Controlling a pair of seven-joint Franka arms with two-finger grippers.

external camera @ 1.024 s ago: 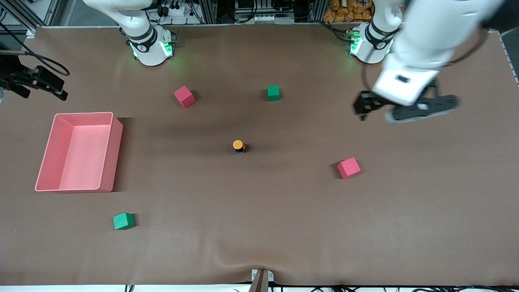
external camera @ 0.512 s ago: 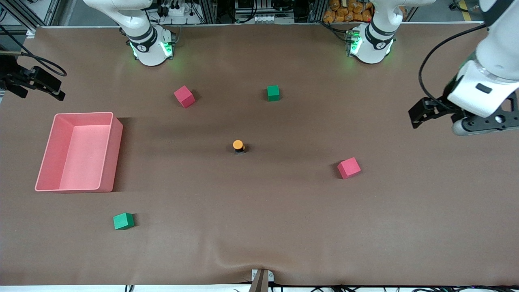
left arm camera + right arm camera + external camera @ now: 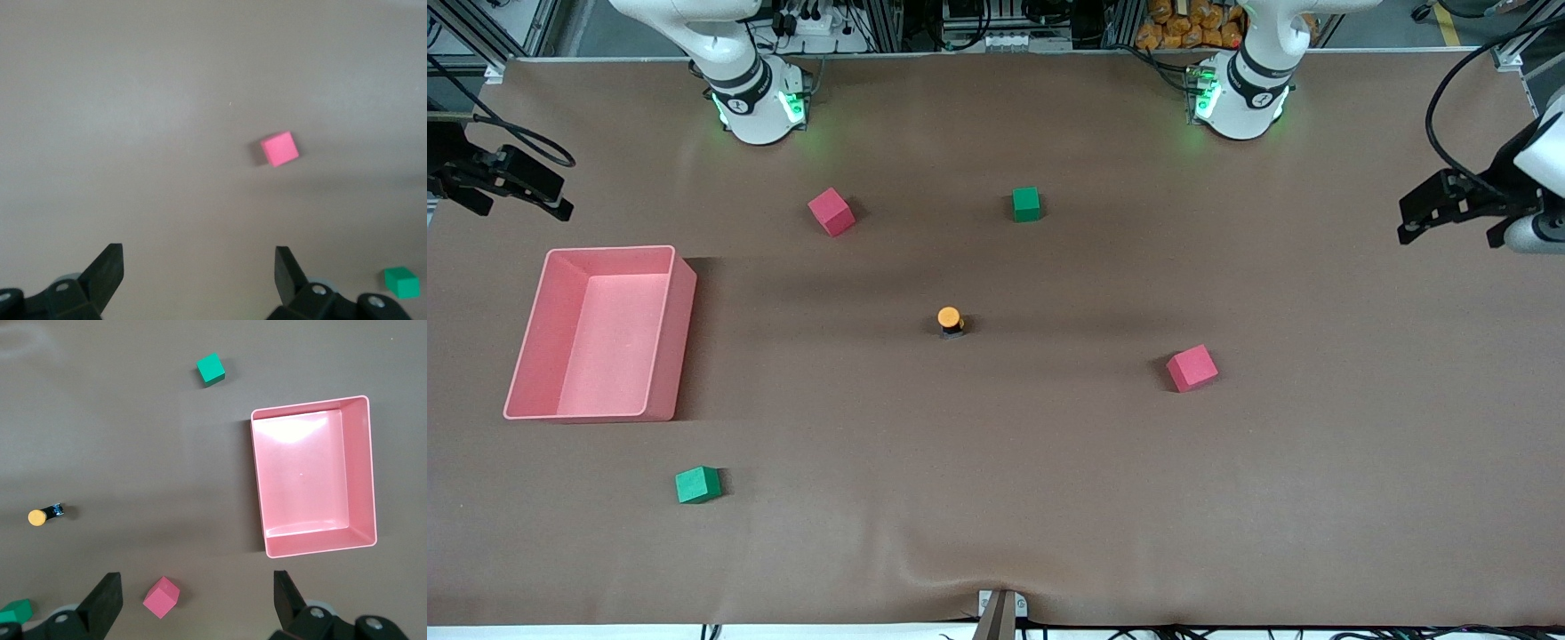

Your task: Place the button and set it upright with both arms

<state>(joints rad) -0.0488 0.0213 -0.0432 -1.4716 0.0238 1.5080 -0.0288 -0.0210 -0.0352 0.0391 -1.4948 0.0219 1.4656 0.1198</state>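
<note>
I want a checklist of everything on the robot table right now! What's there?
Surface: brown table cover, wrinkled at the edge nearest the front camera.
Job's things: button near the table's middle, orange cap up, nothing touching it.
Clutter: two red cubes, two green cubes, empty pink bin toward the right arm's end.
Grippers: left gripper open, over the table's edge at the left arm's end; right gripper open, above the bin's end of the table.
Cables: black cable looping to the left arm.
Surroundings: metal frames and equipment along the robots' side.
</note>
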